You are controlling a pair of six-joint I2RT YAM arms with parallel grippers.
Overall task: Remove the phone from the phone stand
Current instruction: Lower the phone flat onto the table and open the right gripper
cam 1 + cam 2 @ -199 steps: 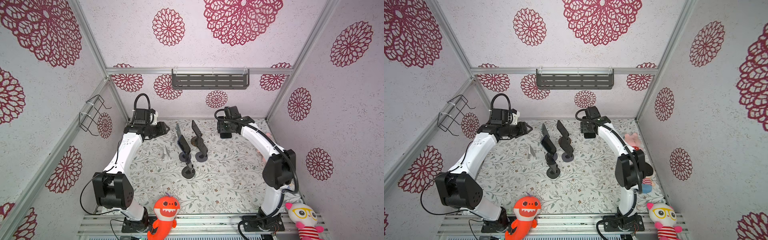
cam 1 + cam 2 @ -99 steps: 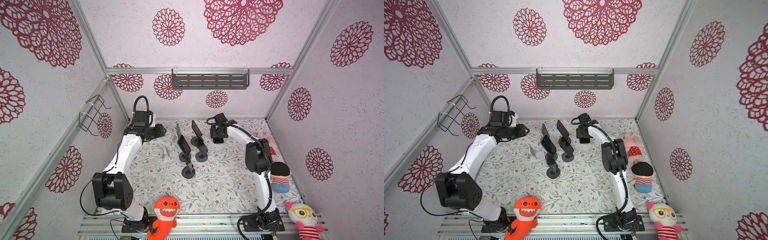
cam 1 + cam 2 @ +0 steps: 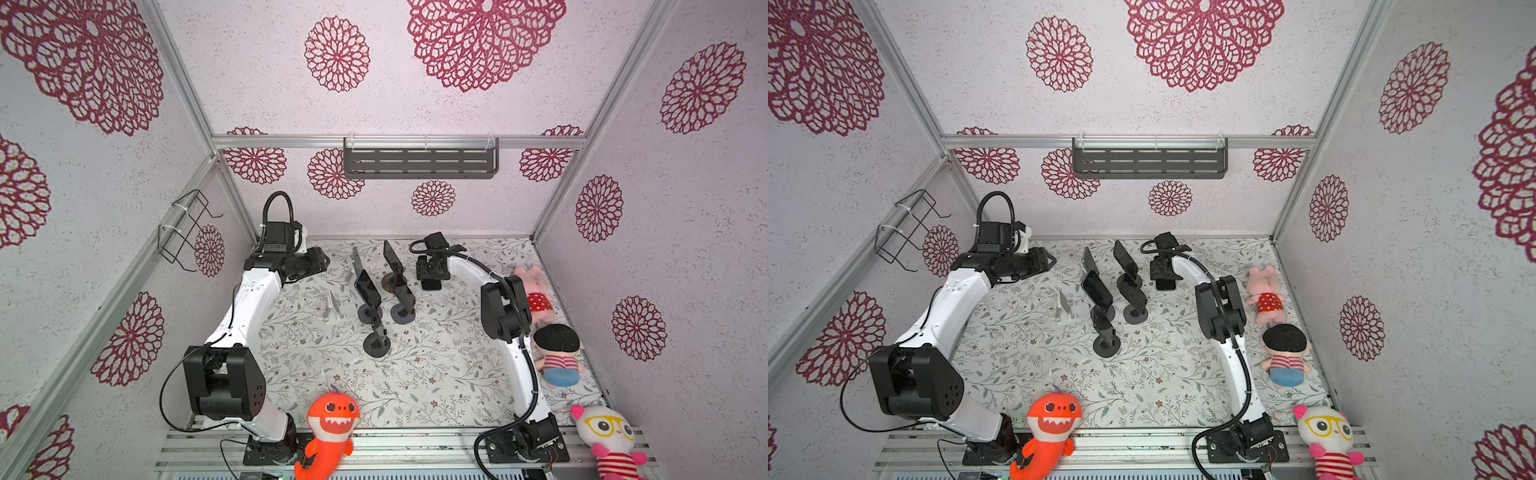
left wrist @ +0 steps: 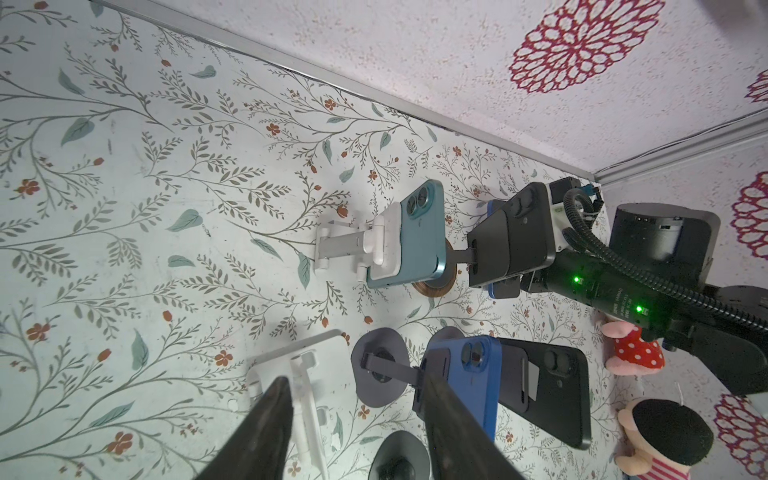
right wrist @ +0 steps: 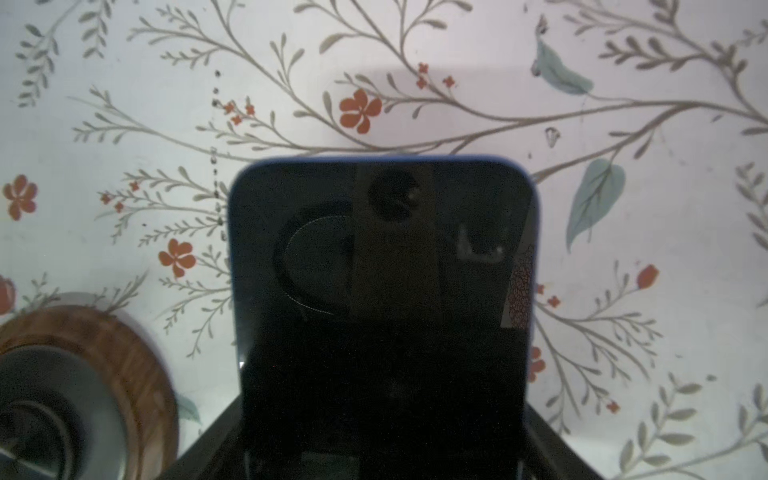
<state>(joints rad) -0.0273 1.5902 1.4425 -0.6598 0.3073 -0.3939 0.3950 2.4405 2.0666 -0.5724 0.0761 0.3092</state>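
Phone w/ blue rim, dark screen toward R wrist cam, is clamped by its long edges in R gripper. In both top views R gripper hangs over mat near back wall, just right of wood-base stand. R wrist view shows that stand's round base beside phone, the two apart. Wood-base stand carries a black phone.

L gripper is spread w/ nothing btwn its jaws. It hovers at back left, well apart from R gripper.

Btwn the arms:
- teal phone on white stand
- blue phone on grey-base stand
- 2nd black phone just beside blue phone
- flat white stand lies on mat near L gripper
- black stand is nearer front

Shark toy sits at front edge, and dolls lie along right wall.
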